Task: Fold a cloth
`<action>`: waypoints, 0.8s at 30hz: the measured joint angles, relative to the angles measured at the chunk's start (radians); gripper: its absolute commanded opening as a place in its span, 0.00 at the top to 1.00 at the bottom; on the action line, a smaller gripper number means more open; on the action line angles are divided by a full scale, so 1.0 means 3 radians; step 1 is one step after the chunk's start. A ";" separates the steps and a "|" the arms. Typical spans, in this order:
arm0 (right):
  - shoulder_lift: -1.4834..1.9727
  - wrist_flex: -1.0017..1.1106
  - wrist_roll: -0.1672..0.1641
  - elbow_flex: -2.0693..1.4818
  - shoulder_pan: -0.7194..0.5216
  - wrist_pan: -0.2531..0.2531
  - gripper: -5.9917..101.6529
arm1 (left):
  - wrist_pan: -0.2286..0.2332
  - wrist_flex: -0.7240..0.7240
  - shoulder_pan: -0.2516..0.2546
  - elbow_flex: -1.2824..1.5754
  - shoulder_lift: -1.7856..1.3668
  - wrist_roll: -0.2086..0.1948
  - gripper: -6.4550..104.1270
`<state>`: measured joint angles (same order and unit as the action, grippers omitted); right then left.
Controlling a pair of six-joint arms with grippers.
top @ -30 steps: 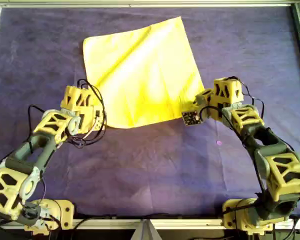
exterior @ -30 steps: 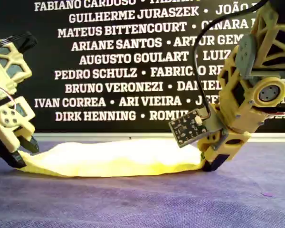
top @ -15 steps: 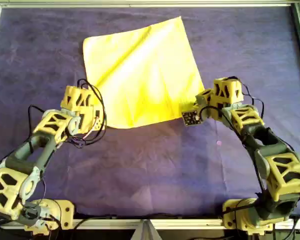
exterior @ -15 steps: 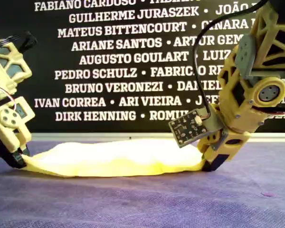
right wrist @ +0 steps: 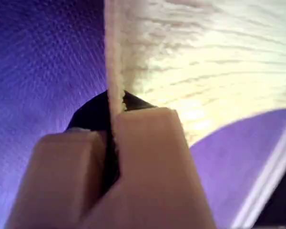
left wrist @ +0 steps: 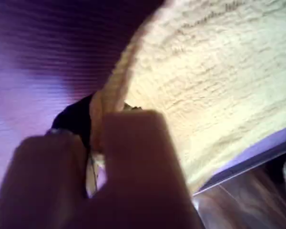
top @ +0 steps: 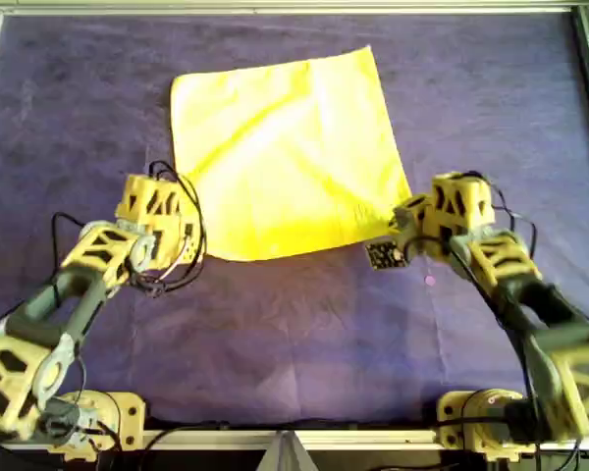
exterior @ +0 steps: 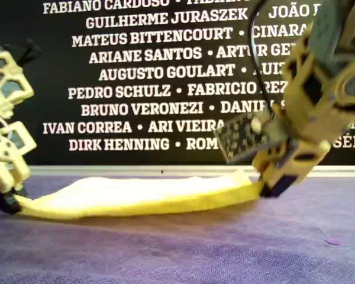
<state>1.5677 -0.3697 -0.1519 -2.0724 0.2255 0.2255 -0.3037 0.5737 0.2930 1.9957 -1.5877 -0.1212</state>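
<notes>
The yellow cloth (top: 285,147) lies spread on the purple sheet, one corner toward the far edge. An arm at the overhead view's left has its gripper (top: 188,247) at the cloth's near left corner. An arm at the right has its gripper (top: 402,218) at the near right corner. In the exterior view those grippers (exterior: 12,204) (exterior: 266,188) hold the cloth (exterior: 136,192) at its two ends, the right end slightly raised. My first gripper (left wrist: 93,138) is shut on the cloth's edge (left wrist: 219,71). My second gripper (right wrist: 112,124) is shut on the cloth (right wrist: 205,62). Which arm is which cannot be told.
The dark purple sheet (top: 294,334) covers the table inside a metal frame (top: 275,8). A small pink speck (top: 429,281) lies near the right arm. A black banner with white names (exterior: 142,71) stands behind the table.
The right arm pulled the cloth's near right corner toward the near side and to the overhead view's right, and the left arm moved slightly left. The cloth shifted and flattened. The right end rose slightly in the exterior view.
</notes>
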 measured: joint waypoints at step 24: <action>0.0205 0.0808 0.0000 -0.0072 0.0010 -0.0010 0.96 | 0.0020 -0.0419 -0.0169 -0.0281 0.0015 0.0297 0.93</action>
<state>1.6291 -0.1273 -0.1519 -2.0939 0.2286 0.2224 -0.2976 0.4479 0.2424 1.9113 -1.5831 -0.0322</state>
